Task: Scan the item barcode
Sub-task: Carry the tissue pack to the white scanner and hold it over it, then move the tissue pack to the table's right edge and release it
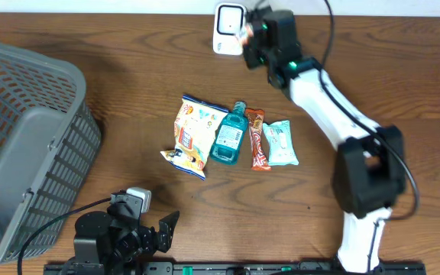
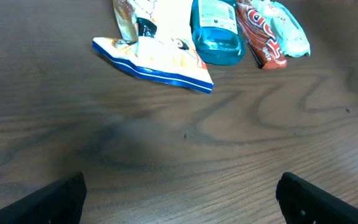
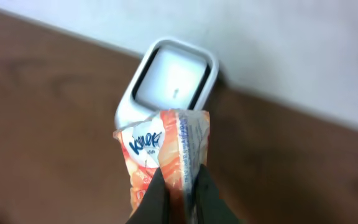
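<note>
From overhead, the right hand [image 1: 254, 40] was clamped on a small orange packet [image 1: 244, 33] sticking out past its fingertips. The white scanner [image 1: 227, 27] stood just beyond the packet. The left hand [image 1: 150, 233] sat with its fingers apart and nothing between them. A chip bag [image 1: 193, 136] and a blue bottle [image 1: 230, 134] lay well ahead of it on the tabletop [image 1: 128, 84].

The left wrist view showed the same: fingers wide, bare wood between them, and the bag and bottle out in front.

In the right wrist view, the packet rose from between the closed fingers [image 3: 151, 202], its top edge overlapping the scanner's near rim and the window directly ahead. No barcode could be made out. Presenting the packet well probably meant turning its barcode side squarely to the window, holding it steady just short of touching, and rolling the wrist if nothing read.
</note>
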Controlling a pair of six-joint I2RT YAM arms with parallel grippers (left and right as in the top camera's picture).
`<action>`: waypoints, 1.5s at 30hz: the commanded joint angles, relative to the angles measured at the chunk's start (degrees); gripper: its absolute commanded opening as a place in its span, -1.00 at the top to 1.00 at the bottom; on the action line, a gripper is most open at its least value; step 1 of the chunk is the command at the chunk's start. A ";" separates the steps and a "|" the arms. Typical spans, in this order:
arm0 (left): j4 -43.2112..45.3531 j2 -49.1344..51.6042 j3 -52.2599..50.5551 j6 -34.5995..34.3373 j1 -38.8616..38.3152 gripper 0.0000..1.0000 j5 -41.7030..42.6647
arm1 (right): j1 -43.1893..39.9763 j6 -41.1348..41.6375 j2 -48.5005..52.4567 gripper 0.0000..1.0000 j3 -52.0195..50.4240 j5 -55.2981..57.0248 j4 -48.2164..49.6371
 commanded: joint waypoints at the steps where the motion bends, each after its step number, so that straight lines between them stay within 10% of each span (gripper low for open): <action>1: -0.15 -0.28 0.52 0.57 0.09 -0.96 -0.28 | 2.45 -5.42 6.56 0.98 10.14 11.61 -0.07; 23: -0.15 -0.28 0.52 0.57 0.09 -0.96 -0.28 | 6.78 -15.63 24.48 0.99 31.76 34.40 -2.49; 35: -0.15 -0.28 0.52 0.57 0.09 -0.96 -0.28 | 3.26 2.05 17.07 0.98 42.69 47.65 -41.44; 45: -0.13 -0.28 0.52 0.57 0.09 -0.96 -0.28 | -15.89 13.70 14.01 0.98 41.55 47.63 -62.88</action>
